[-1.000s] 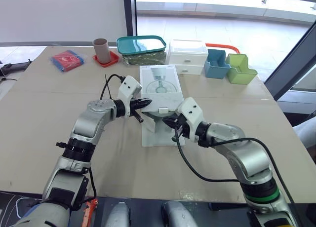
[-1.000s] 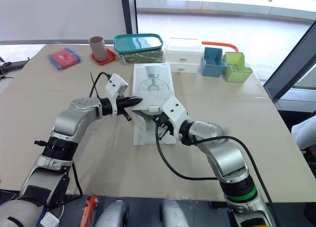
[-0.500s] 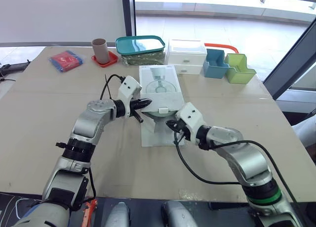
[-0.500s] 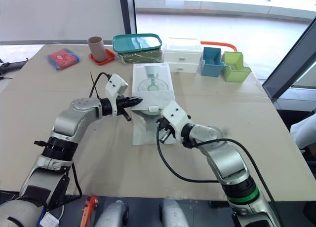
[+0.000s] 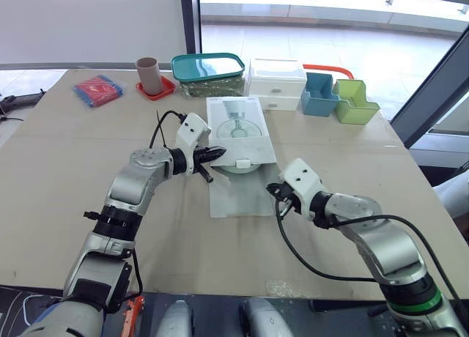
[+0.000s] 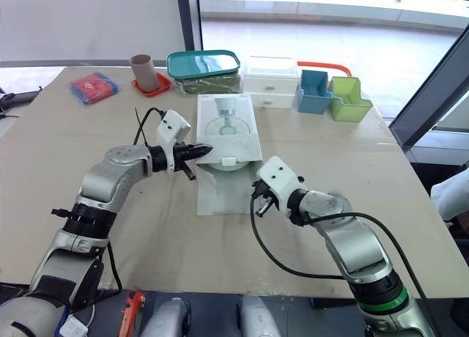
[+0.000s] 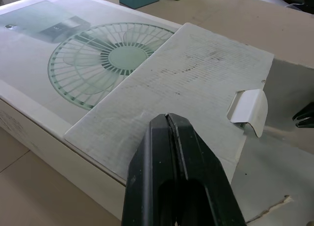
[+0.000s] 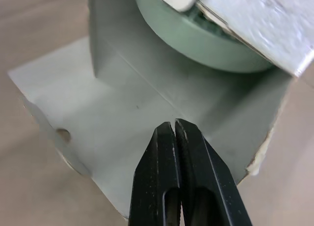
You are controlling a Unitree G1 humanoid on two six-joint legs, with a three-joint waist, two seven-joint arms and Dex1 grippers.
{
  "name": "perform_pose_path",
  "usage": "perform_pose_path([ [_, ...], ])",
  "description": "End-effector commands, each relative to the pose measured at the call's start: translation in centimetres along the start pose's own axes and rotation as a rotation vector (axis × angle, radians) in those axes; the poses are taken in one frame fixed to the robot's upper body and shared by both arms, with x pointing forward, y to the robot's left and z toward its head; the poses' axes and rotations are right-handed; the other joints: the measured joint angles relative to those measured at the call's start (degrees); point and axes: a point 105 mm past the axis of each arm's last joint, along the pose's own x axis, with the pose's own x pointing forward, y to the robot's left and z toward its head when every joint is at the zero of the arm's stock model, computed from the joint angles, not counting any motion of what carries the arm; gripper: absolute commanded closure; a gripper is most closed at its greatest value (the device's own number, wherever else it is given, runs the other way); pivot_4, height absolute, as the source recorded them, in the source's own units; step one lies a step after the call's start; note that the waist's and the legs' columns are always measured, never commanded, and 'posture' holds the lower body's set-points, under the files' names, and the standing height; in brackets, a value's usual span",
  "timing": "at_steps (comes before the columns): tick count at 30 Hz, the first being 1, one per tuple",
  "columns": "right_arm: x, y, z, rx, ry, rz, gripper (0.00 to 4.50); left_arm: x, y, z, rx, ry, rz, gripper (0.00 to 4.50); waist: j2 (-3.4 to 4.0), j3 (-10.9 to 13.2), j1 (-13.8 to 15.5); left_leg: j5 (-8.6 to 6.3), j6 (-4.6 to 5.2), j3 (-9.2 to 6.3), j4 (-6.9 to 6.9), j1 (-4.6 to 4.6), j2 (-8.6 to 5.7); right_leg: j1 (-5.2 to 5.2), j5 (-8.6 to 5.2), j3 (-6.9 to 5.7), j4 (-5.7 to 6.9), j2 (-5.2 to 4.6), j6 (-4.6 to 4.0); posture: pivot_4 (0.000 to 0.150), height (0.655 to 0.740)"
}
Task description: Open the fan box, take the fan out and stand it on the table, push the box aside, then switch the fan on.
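Both bent arms (image 5: 139,177) aim pinched-together fingers (image 7: 152,159) at fan box (image 5: 236,128).

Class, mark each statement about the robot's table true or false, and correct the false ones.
1. The fan box has its near flap lying open, flat on the table. True.
2. The fan stands outside the fan box. False: it sits inside, visible through the open end.
3. The left pincer and the right pincer are both shut. True.
4. The right pincer grips the flap. False: it holds nothing, beside the flap.
5. The brown cup has a coaster that is blue. False: it is red.
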Motion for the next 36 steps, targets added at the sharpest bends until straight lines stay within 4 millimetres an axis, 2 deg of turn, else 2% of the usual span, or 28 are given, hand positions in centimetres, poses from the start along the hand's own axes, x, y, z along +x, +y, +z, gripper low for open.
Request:
perform_pose_path([
  [1,-0.7,-3.2,0.3,-0.033,-0.031,-0.112,4.41,0.4,-0.4,-0.8,-0.004,0.038,-0.025,4.5,0.0,0.0,0.0,0.0,0.0,0.0,0.0,0.0,0.0,0.0,0.0,0.0,0.0,0.0,0.0,0.15,0.74],
  [13,0.9,-5.0,0.4,-0.058,-0.092,-0.163,4.41,0.4,-0.7,-0.8,-0.003,0.036,-0.031,4.5,0.0,0.0,0.0,0.0,0.0,0.02,0.0,0.01,0.0,0.0,0.01,0.02,0.0,0.0,-0.01,0.15,0.74],
  [24,2.6,-5.9,1.7,-0.074,-0.161,-0.2,4.41,0.5,-1.1,-0.7,-0.006,0.031,-0.037,4.5,0.01,0.0,0.0,0.0,0.0,0.02,0.0,0.01,0.01,0.0,0.01,0.02,0.0,0.0,-0.02,0.15,0.74],
  [36,3.6,-4.7,2.4,-0.072,-0.203,-0.155,4.41,0.6,-1.5,-0.5,-0.007,0.025,-0.043,4.5,0.01,0.0,-0.1,0.0,0.0,0.02,-0.01,0.02,0.02,-0.01,0.02,0.02,0.01,0.01,-0.03,0.15,0.74],
])
